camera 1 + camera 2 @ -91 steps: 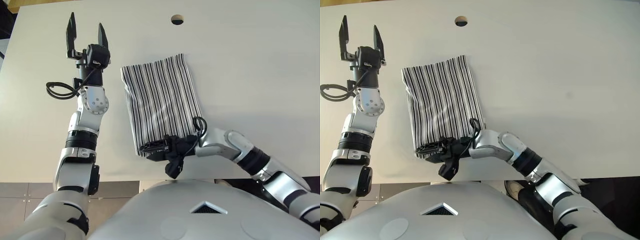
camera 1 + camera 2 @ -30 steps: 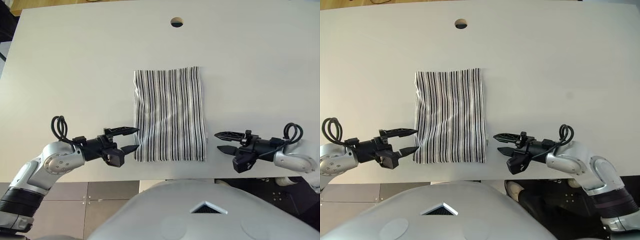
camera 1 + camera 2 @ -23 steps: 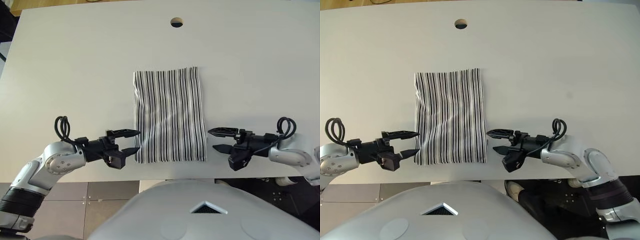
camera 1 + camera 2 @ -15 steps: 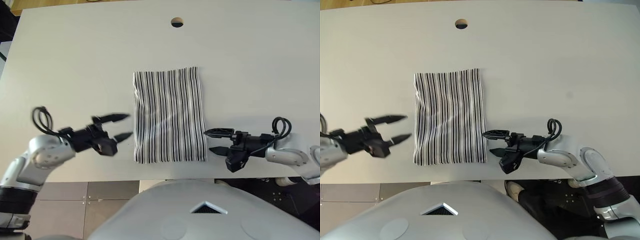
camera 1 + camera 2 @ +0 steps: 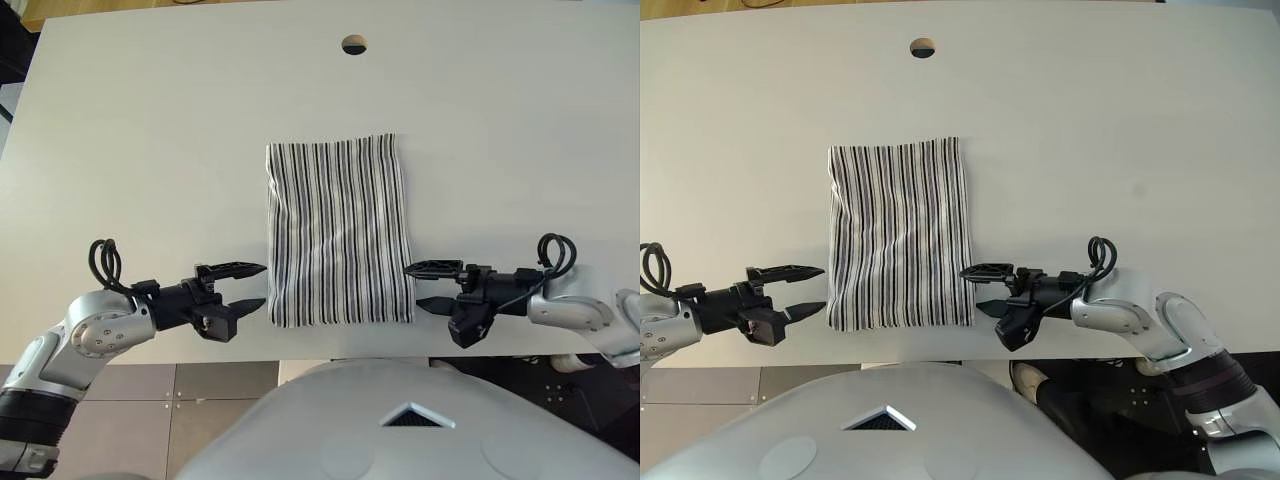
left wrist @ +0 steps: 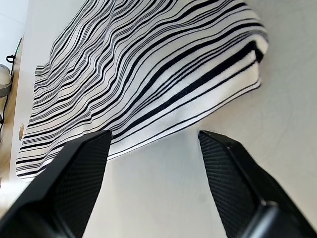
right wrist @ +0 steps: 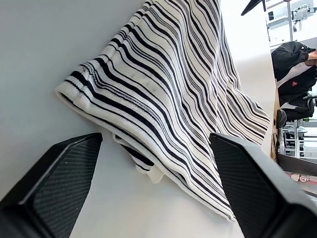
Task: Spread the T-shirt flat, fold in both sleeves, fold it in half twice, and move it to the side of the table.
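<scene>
A black-and-white striped cloth T-shirt (image 5: 340, 232), folded into a tall rectangle, lies flat in the middle of a white rectangular table (image 5: 150, 130). Its long sides run from near to far and its near edge sits close to the table's near edge. The stripes run lengthwise, and the far edge looks slightly wavy.

The robot's black two-fingered left gripper (image 5: 262, 284) lies low over the table at the near left corner of the T-shirt. It points right, its jaws spread apart and empty, the tips just short of the cloth. In the left wrist view, the textured black fingers (image 6: 79, 173) frame part of the T-shirt's side, with bare tabletop between them and the striped edge.

The black two-fingered right gripper (image 5: 412, 284) mirrors it at the near right corner, pointing left with jaws likewise parted and holding nothing. From the head camera, the far finger's tip appears to reach the T-shirt's right edge; whether it touches cannot be told. The right wrist view shows stacked layers of cloth at that corner, lying between the spread fingers (image 7: 64, 173) and a little ahead of them.

A small round hole (image 5: 353, 44) marks the table's far side, well apart from the T-shirt.
</scene>
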Tool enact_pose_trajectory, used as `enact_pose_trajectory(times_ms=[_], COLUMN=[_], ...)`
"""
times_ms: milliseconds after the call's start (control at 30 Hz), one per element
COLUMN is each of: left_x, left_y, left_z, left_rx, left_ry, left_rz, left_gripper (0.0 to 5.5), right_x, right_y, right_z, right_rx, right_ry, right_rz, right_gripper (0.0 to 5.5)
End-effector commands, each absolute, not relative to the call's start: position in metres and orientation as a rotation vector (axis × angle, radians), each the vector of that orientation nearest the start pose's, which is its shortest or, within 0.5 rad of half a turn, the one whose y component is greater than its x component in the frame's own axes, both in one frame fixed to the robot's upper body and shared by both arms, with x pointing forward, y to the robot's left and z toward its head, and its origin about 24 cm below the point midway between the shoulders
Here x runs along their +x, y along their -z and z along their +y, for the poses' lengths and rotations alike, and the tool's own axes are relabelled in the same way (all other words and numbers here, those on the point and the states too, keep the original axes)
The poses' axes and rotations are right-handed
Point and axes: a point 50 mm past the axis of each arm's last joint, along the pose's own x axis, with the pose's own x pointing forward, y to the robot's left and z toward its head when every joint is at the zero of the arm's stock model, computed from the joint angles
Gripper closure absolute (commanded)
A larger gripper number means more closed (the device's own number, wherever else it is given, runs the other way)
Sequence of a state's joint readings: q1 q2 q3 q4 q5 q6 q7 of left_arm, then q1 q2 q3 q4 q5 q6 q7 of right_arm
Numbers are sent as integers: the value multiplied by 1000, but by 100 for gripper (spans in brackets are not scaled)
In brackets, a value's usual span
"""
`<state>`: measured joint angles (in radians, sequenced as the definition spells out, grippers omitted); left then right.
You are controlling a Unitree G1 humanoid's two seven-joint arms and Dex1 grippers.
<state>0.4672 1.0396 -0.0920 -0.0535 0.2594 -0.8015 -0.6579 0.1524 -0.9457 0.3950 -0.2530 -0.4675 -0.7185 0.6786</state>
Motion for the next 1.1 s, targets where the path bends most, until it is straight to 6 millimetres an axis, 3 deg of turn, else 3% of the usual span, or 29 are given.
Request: enact_pose_trajectory(times_ms=[33,167,333,667,933,1100], left_x=[111,109,107,108,108,113], left_y=[-25,-23,-22,-21,-17,-15], left_z=[246,226,226,223,223,225], left_rx=[1123,1039,1031,1020,1003,1002], left_ry=[1462,1527,1564,1574,1576,1542], left_rz=[216,132,141,115,104,99], left_gripper=[222,222,222,393,526,540], right_x=[143,147,148,159,160,157], right_y=[-39,-38,-35,-23,-23,-26], right_z=[-169,-170,-173,-172,-175,-175], right_rx=[-1314,-1324,-1329,-1319,-1310,-1277], right_ry=[-1620,-1602,-1597,-1589,-1591,-1586], right_rz=[-149,-153,-136,-125,-111,-118], right_gripper=[147,147,147,145,303,382])
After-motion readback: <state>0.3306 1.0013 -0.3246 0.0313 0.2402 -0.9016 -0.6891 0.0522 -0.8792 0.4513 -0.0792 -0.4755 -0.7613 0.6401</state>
